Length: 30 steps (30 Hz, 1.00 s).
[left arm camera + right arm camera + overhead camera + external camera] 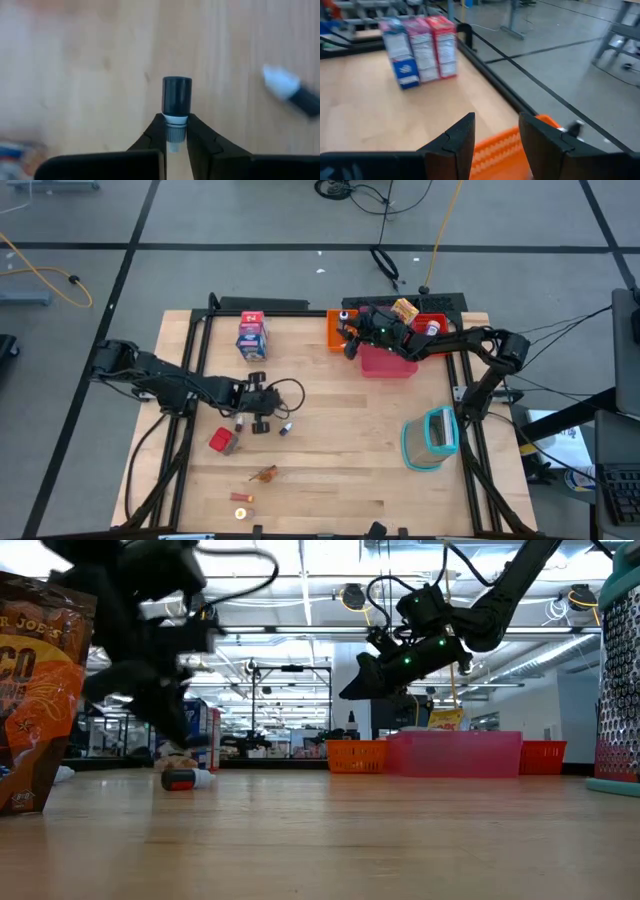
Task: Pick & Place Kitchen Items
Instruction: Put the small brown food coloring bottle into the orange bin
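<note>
I am working the left gripper (175, 131) low over the middle-left of the tabletop (330, 470), and its jaws are pinching narrow on the pale neck of a small dark-bodied bottle (176, 102). The relation that matters to me is this: the bottle's long axis is running straight out from between the jaws, dark body pointing away from the wrist, so I am holding it by the neck end rather than across its body. I judge the grip to be made and the lift to be already done, and with so little of the bottle between the fingers it could pivot or slip. A second small bottle (292, 92) is lying on the wood just beside, off to one side of the jaws, not touching the one I am holding. In the high view the red cube (223, 441) is sitting nearer the front edge, to the left, and the cartons (252, 335) are standing at the far side. The trays are far right, well apart from my left arm; the right gripper (496, 134) is hovering there over the orange tray (512, 145), jaws partly apart and, as far as I am seeing, empty.
</note>
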Available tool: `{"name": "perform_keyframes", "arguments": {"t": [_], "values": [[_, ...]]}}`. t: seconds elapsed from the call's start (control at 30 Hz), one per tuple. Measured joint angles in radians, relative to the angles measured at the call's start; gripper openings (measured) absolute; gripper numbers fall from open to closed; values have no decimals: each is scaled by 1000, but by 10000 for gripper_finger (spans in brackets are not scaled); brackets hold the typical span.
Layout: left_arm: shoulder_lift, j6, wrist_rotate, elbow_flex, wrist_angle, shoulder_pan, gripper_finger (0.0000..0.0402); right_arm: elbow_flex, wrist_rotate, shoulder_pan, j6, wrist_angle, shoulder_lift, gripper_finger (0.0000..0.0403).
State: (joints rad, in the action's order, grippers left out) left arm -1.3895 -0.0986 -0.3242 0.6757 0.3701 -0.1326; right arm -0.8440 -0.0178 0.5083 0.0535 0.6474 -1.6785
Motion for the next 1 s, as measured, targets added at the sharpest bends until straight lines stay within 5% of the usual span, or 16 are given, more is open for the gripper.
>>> {"name": "perform_keyframes", "arguments": {"t": [0.43, 1.0], "values": [[0, 205, -236, 219, -102, 85, 31, 0, -396, -70, -111, 220, 1, 141], [0, 386, -226, 233, -503, 145, 35, 0, -398, -164, -144, 414, 1, 139]]}}
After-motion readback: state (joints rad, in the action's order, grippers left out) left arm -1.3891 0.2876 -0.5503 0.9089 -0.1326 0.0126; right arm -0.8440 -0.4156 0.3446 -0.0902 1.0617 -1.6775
